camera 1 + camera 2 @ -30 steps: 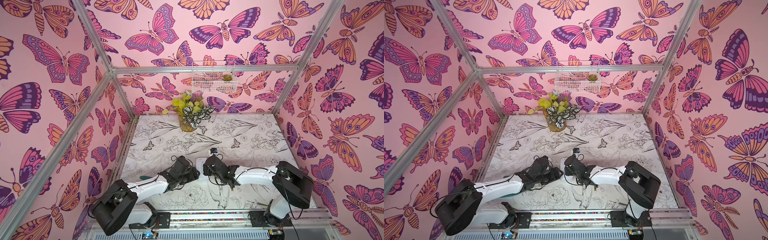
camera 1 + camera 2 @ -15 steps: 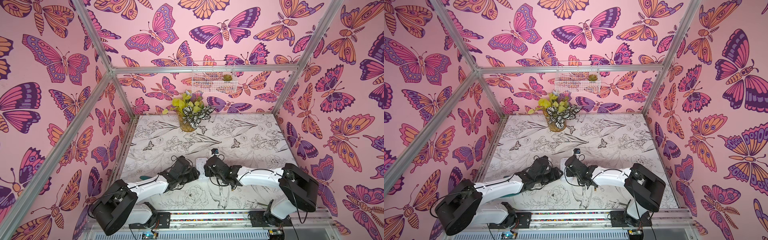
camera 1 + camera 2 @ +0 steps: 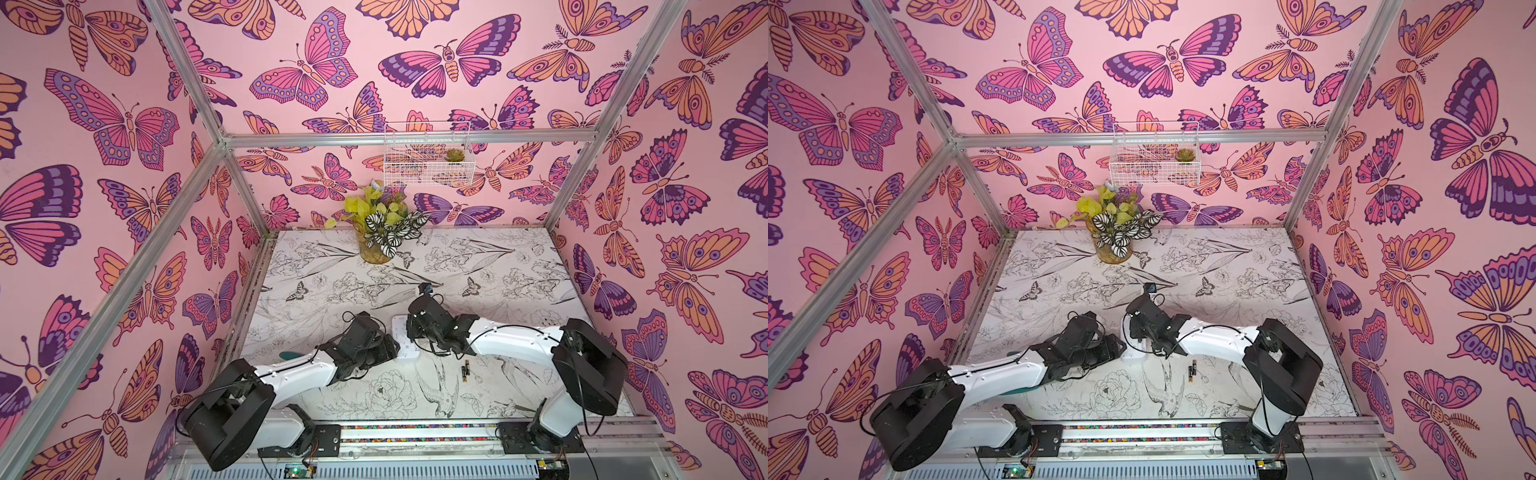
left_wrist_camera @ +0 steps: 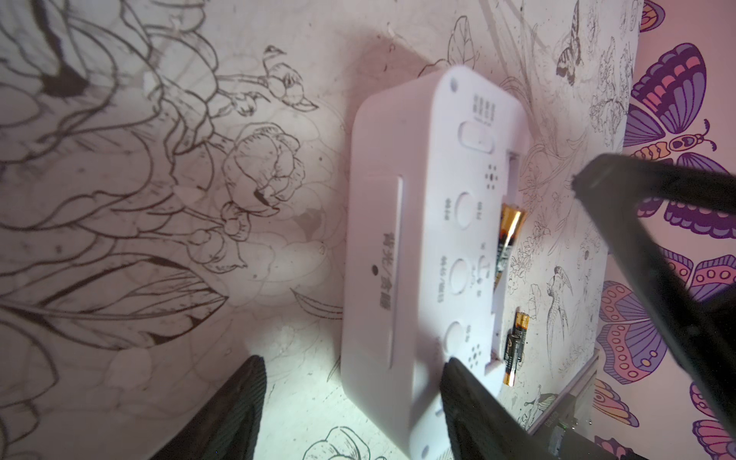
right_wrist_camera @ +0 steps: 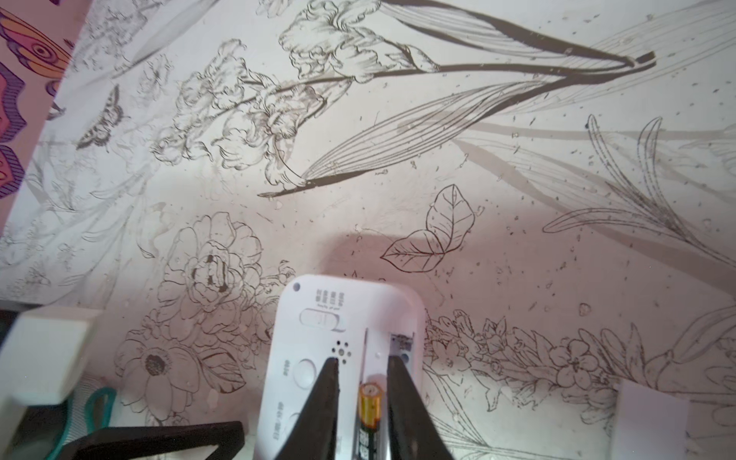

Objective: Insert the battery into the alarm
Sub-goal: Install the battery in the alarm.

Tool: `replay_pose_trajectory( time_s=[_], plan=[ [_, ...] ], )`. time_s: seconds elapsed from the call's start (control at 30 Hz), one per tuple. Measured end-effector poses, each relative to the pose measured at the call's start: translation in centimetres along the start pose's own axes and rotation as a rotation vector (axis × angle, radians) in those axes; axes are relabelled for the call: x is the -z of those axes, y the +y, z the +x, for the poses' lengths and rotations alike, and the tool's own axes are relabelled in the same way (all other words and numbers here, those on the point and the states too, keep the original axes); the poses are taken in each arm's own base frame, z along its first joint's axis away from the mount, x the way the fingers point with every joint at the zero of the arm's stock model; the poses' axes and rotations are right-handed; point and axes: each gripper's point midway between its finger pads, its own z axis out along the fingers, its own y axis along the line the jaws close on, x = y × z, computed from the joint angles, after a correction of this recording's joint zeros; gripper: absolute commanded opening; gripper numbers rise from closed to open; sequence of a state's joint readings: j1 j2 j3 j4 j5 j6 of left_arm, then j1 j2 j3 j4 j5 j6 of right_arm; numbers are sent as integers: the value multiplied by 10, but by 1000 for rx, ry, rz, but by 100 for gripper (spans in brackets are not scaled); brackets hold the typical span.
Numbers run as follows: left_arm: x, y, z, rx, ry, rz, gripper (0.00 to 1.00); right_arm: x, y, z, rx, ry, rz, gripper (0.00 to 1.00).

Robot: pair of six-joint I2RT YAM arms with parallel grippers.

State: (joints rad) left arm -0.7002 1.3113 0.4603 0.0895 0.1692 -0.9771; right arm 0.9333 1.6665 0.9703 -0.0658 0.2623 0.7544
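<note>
The right claw straddles the battery in the alarm; grip, I can't tell. The left claw gapes, released.

Each arm, the left arm and the right arm, has glossy white shells between bulky black drum joints. Thin black cables loop along them. The black base plates carry what look like small screws. The right claw has matte black wedge fingers.
</note>
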Motion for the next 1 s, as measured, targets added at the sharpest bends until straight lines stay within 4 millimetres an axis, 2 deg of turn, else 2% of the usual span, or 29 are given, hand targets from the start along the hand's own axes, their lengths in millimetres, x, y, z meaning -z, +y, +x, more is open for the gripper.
replay_pose_trajectory(
  time_s=[0.47,1.0],
  plan=[
    [-2,-1,0,0,4,6,72,-8,1,12,10,64,2,10],
    [-4,-2,0,-1,6,11,72,-8,-4,19,-76,34,-15,6]
  ],
)
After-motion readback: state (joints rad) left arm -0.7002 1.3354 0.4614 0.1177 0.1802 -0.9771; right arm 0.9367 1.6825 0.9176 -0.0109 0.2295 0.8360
